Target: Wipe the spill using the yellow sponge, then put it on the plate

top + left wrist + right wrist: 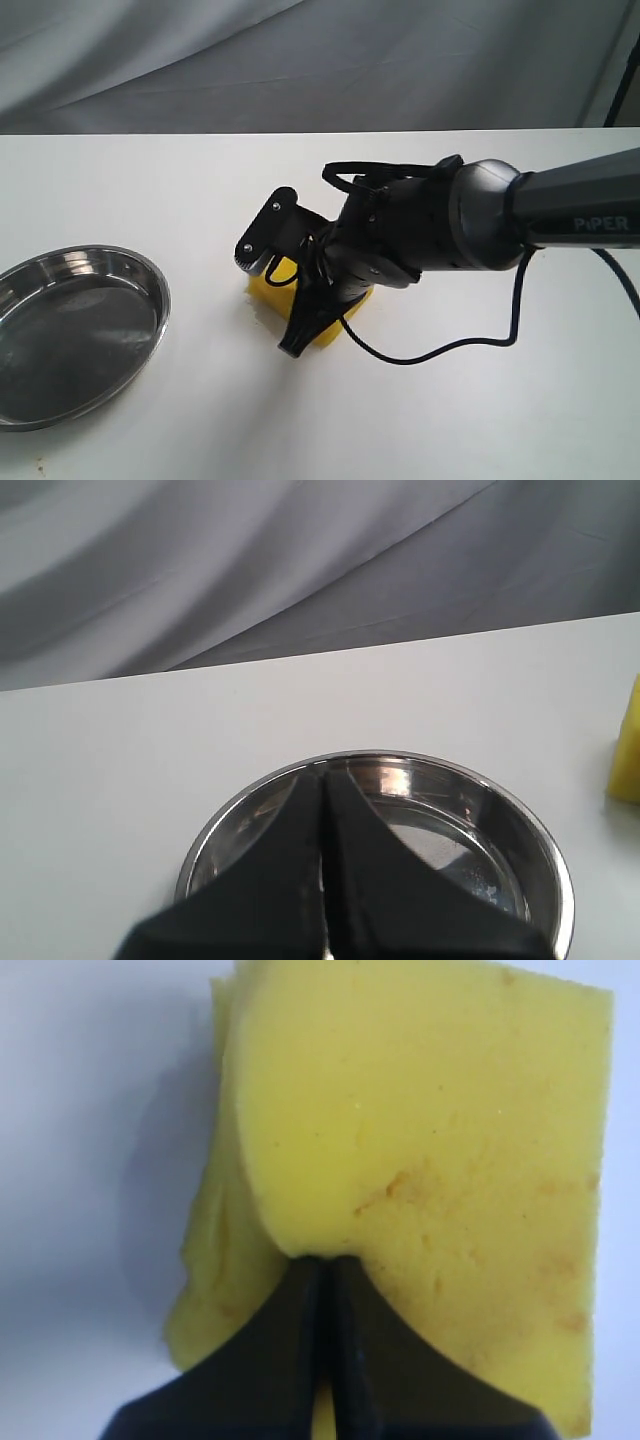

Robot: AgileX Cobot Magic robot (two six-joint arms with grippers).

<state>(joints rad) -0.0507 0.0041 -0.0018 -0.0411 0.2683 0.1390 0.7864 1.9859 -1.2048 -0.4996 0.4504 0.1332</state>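
Observation:
The yellow sponge (263,291) lies on the white table near the middle, mostly covered by my right gripper (298,335). In the right wrist view the sponge (430,1110) fills the frame, with brownish stains, and bulges around the right gripper (322,1260), which is shut on a pinched fold of the foam. The steel plate (158,300) sits empty at the left. My left gripper (322,772) is shut on nothing and is held well above the table, short of the plate; a sliver of the sponge (627,745) shows off to one side. No spill is visible.
A grey cloth backdrop (300,60) hangs behind the table's far edge. The right arm's black cable (450,345) loops over the table beside the sponge. White tabletop (450,420) surrounds the sponge and plate.

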